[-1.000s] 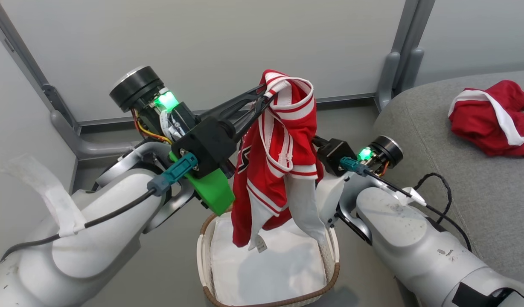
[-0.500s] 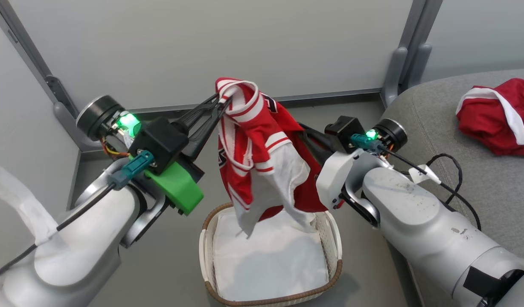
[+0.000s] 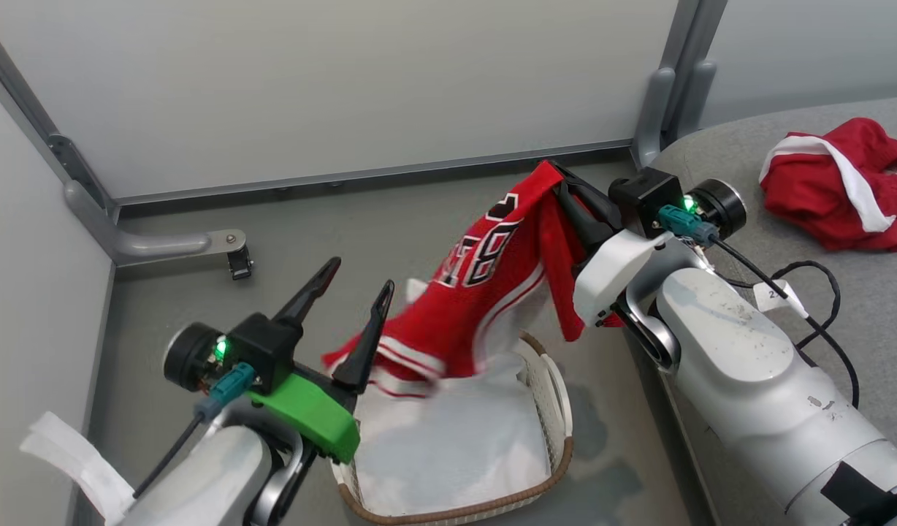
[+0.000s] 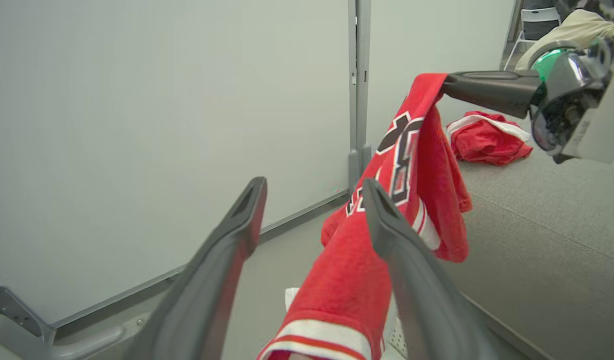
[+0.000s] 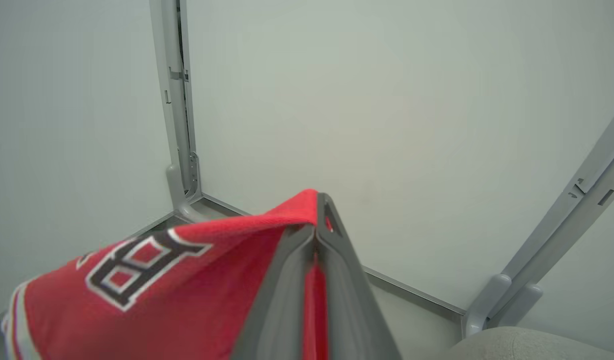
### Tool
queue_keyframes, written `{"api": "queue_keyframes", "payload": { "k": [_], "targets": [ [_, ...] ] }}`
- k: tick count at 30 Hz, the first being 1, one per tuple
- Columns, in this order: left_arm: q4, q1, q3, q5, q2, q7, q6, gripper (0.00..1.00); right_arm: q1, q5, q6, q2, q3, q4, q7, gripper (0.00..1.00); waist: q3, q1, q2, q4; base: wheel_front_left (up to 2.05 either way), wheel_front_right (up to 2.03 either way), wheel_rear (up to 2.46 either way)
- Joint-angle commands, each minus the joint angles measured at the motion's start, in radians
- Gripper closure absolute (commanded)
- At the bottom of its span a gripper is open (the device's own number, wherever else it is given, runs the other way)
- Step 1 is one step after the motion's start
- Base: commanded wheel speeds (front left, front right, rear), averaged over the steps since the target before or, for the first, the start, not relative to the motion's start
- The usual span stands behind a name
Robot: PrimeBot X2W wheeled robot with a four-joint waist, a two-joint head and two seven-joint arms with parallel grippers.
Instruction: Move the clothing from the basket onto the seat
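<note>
Basket (image 3: 547, 380) on floor (image 3: 346, 219), clothing (image 3: 836, 193) on seat (image 3: 879, 336)

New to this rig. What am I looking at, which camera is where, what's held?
It's a wheeled two-armed robot. The wide shot comes from its head camera, looking down. The other two come from a camera on each wrist, looking along that hand. The right hand is shut on a red jersey, which hangs down toward a white basket with a white cloth in it. The left hand is open, gripping nothing. To the right is a grey seat with another red garment lying on it.
</note>
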Motion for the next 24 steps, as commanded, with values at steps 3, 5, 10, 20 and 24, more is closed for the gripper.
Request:
{"api": "queue_keyframes", "payload": {
  "k": [3, 5, 10, 20, 24],
  "targets": [
    [0.029, 0.060, -0.001, -0.015, -0.038, -0.020, 0.004, 0.00, 0.014, -0.032, -0.001, -0.001, -0.025, -0.021, -0.002, 1.00, 0.003, 0.0000, 0.0000, -0.026, 0.00, 0.00, 0.00],
    [0.047, 0.083, -0.006, -0.014, -0.059, -0.028, -0.002, 0.00, 0.020, -0.046, -0.001, -0.002, -0.037, -0.031, -0.002, 1.00, 0.005, 0.0000, 0.0000, -0.039, 0.00, 0.00, 0.00],
    [0.084, 0.115, 0.001, 0.002, -0.104, -0.036, -0.015, 0.00, 0.026, -0.071, -0.001, -0.011, -0.056, -0.049, -0.002, 1.00, 0.016, 0.0000, 0.0000, -0.080, 0.00, 0.00, 0.00],
    [0.082, 0.126, 0.060, 0.069, -0.139, -0.035, -0.045, 0.00, 0.025, -0.095, -0.001, -0.022, -0.079, -0.091, -0.002, 1.00, 0.058, 0.0000, 0.0000, -0.215, 0.00, 0.00, 0.00],
    [0.078, 0.128, 0.084, 0.098, -0.147, -0.036, -0.058, 0.00, 0.028, -0.103, -0.001, -0.025, -0.081, -0.115, -0.002, 1.00, 0.078, 0.0000, 0.0000, -0.282, 0.00, 0.00, 0.00]
  ]
}}
